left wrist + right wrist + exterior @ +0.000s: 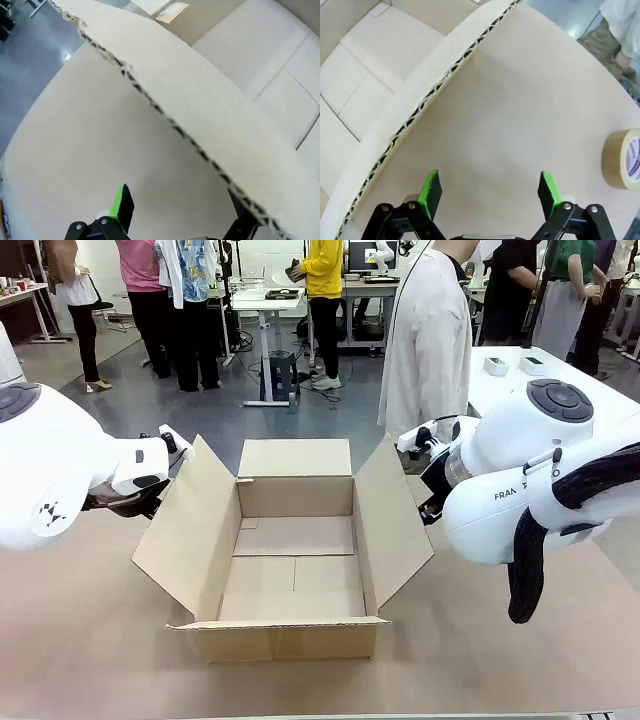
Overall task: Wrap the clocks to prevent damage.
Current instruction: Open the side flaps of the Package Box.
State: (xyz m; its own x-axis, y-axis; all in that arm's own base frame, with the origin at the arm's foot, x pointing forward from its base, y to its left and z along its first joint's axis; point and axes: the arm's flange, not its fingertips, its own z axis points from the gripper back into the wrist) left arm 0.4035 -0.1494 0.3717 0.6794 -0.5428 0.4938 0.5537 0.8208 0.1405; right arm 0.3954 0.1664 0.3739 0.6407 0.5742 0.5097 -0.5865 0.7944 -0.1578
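Both wide and empty: left end effector (181,212) beside a cardboard box (295,496) flap, right end effector (490,192) beside another.

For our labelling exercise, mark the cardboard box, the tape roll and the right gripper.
cardboard box (290,640): front view, near outer wall.
tape roll (616,159): right wrist view, brown outer band.
right gripper (490,174): right wrist view, midway between its fingertips.

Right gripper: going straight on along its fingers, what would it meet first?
Probably the bare table, between the cardboard box flap and the tape roll; the open right gripper has nothing else ahead.
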